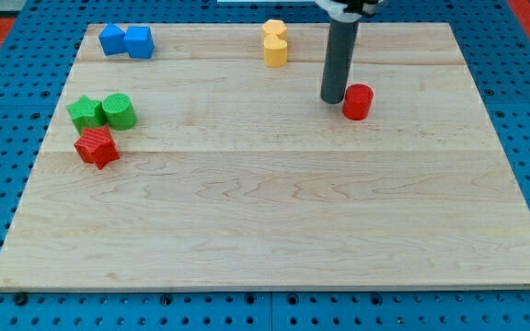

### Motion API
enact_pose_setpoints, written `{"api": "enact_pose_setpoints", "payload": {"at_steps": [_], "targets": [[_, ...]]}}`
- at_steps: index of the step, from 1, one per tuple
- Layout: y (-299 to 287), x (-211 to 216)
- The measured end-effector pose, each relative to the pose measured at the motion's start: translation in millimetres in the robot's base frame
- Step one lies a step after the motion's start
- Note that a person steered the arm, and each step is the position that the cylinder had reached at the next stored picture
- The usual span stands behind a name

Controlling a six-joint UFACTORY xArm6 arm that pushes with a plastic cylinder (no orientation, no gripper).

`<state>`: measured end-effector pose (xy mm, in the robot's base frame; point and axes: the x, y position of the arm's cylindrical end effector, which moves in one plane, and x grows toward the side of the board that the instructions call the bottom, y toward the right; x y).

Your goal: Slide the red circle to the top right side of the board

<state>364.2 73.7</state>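
The red circle [358,101] is a short red cylinder on the wooden board [274,221], right of centre in the upper part of the view. My tip [332,98] is the lower end of a dark rod that comes down from the view's top. It stands just left of the red circle, close to it or touching it; I cannot tell which.
Two yellow blocks [275,42] stand near the top edge, left of the rod. Two blue blocks [126,41] sit at the top left. A green star-like block [86,112], a green cylinder [118,110] and a red star [97,147] cluster at the left edge.
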Motion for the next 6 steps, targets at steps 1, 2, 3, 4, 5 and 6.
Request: {"api": "enact_pose_setpoints", "payload": {"at_steps": [1, 2, 3, 4, 5, 6], "targets": [[-2.7, 21.1], [53.9, 3.3], [95.3, -42.4], [113.5, -36.6], [116.3, -8.1], [152.7, -49.2]]}}
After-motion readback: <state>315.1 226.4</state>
